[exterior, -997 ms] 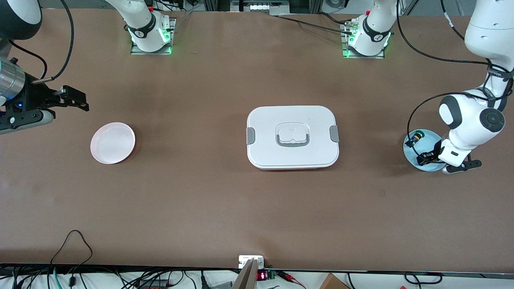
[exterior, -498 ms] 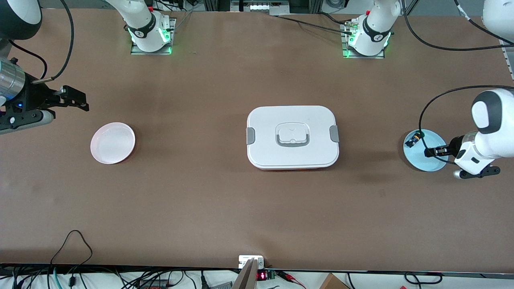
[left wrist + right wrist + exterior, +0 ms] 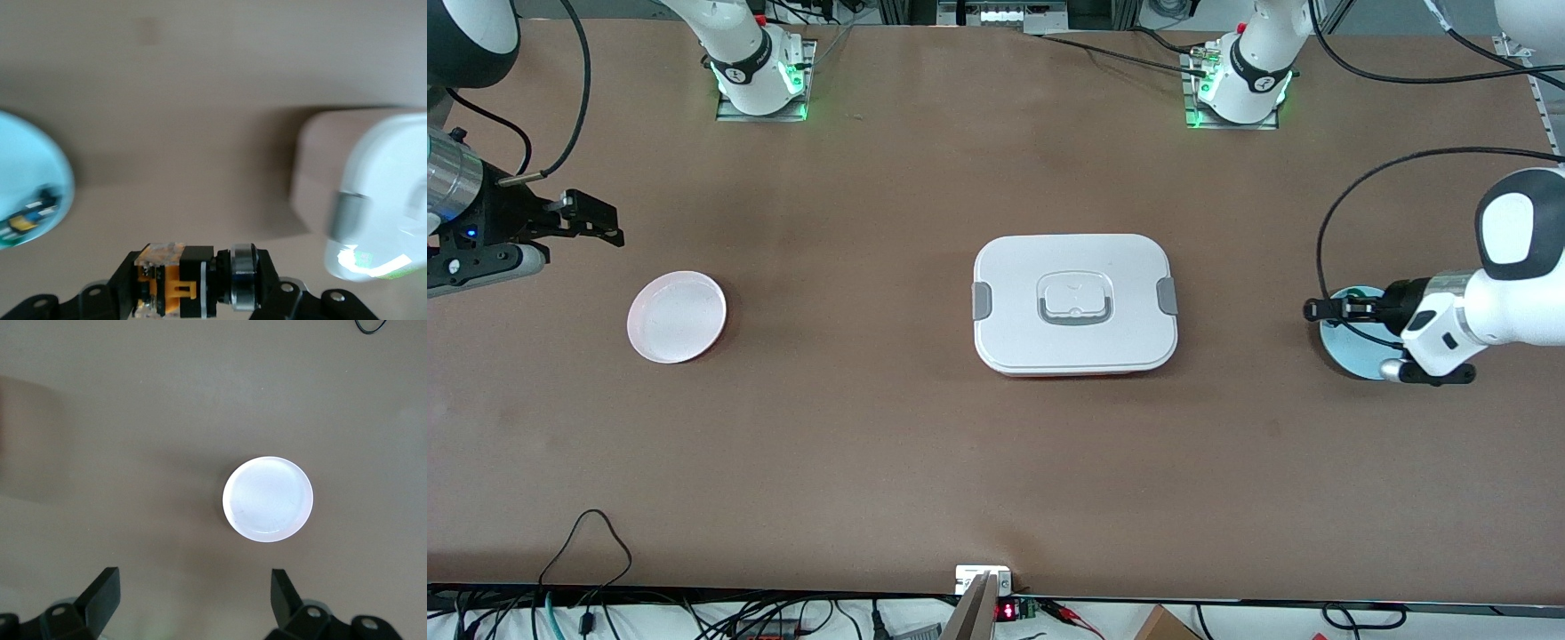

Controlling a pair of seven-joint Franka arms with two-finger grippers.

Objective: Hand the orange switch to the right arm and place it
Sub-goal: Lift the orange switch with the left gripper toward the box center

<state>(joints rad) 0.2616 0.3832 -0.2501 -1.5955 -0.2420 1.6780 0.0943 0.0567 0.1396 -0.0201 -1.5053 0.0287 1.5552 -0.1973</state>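
The big white plastic box with grey clips (image 3: 1075, 304) sits in the middle of the brown bench (image 3: 925, 462). It stands in the way between the round light blue dish (image 3: 1352, 351) and the round pink dish (image 3: 677, 316). There is lots of bare bench around the box on every side.

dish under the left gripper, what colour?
Light blue dish, clearest in the front view; the left gripper over its edge holds the orange switch.
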